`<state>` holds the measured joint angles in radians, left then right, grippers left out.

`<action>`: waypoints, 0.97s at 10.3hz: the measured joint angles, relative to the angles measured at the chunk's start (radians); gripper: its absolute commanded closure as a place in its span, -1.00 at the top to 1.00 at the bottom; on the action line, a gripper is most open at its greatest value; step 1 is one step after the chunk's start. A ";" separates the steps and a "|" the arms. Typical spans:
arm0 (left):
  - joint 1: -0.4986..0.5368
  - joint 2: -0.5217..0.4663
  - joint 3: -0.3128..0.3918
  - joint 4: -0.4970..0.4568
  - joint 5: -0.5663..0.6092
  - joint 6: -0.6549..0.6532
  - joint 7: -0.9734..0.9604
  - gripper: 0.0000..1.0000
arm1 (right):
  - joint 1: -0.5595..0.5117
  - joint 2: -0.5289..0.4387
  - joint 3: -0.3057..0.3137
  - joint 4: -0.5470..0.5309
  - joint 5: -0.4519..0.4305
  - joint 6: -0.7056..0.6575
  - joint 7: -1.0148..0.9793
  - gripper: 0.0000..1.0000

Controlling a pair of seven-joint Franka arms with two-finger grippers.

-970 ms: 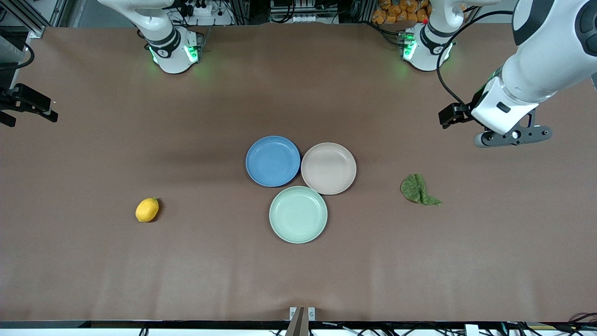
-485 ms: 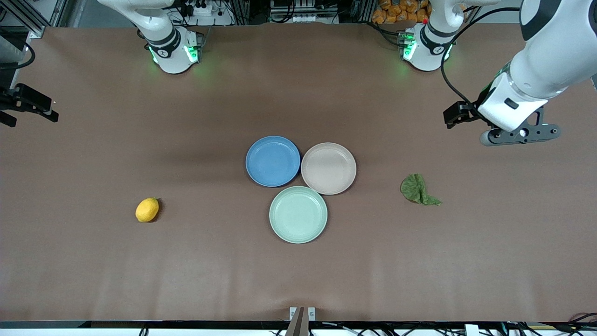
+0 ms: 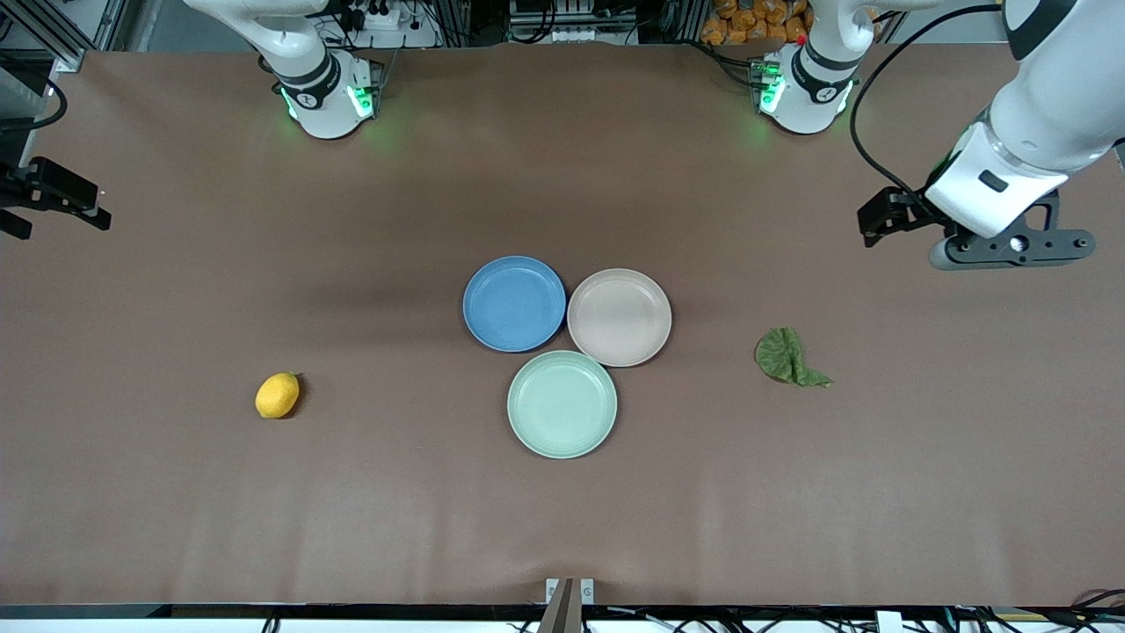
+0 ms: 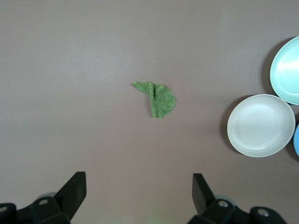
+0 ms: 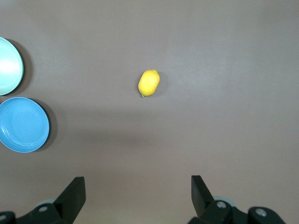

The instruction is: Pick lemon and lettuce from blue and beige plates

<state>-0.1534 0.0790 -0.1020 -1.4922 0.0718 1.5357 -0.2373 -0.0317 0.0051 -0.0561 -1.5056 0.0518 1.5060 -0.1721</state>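
The three plates sit clustered at the centre of the front frame: the blue plate (image 3: 514, 303), the beige plate (image 3: 620, 316) touching it toward the left arm's end, and a green plate (image 3: 562, 403) nearer the camera, touching both. All three are empty.

The lemon (image 3: 278, 395) rests on the bare tabletop (image 3: 562, 519) in the lower-left part of the frame, well apart from the plates. The lettuce (image 3: 787, 357) lies flat on the tabletop at right of centre, near the beige plate but not touching it.

The left pincer (image 4: 139, 196) hangs at the frame's upper right, over bare tabletop, fingers spread and holding nothing. The right pincer (image 5: 138, 196) sits at the upper-left edge, mostly cropped, fingers likewise spread and empty.
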 measured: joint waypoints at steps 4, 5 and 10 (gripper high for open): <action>0.002 -0.011 0.002 0.002 0.024 0.042 0.043 1.00 | 0.000 0.000 0.000 0.001 0.000 0.004 0.000 1.00; 0.002 -0.012 0.005 0.002 0.024 0.048 0.043 1.00 | 0.000 0.000 0.000 0.002 0.000 0.004 0.000 1.00; 0.048 -0.028 0.049 0.002 0.003 0.087 0.046 1.00 | 0.000 0.000 -0.001 0.004 -0.001 0.005 -0.001 1.00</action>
<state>-0.1056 0.0512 -0.0533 -1.4902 0.0749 1.6226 -0.1911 -0.0320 0.0051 -0.0574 -1.5020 0.0510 1.5113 -0.1727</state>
